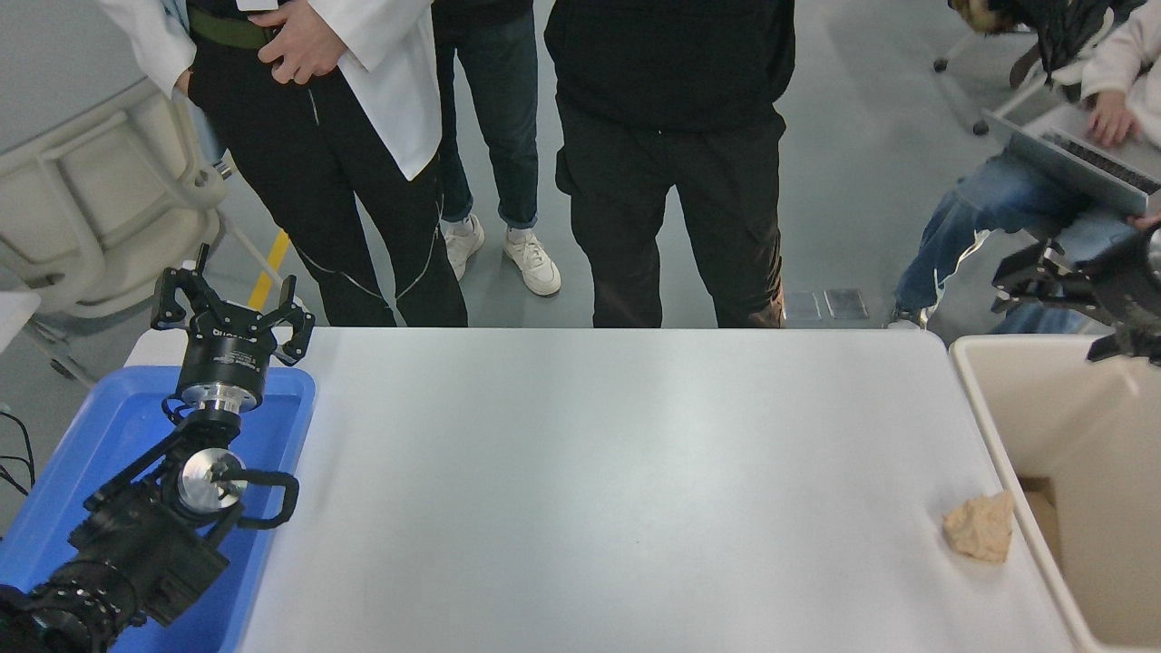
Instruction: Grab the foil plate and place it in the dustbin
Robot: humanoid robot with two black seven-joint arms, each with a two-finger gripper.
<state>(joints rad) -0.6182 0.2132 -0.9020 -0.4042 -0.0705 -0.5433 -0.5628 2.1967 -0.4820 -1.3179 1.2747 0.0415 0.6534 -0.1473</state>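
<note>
Head view: nearest us, our left arm lies parked over the flat blue plastic tray, its black gripper spread open. Farther right, a tan crumpled paper wad sits beside the large beige plastic dustbin. Above the bin's far rim, our right gripper hovers; we cannot tell its fingers' state.

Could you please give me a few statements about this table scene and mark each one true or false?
1. The paper wad lies on the white table beside the dustbin. True.
2. A foil plate sits at the table's centre. False: none is visible.
3. The right end effector is over the dustbin's far edge. True.
4. The left end effector grips the blue tray. False: it is open, holding nothing.
</note>
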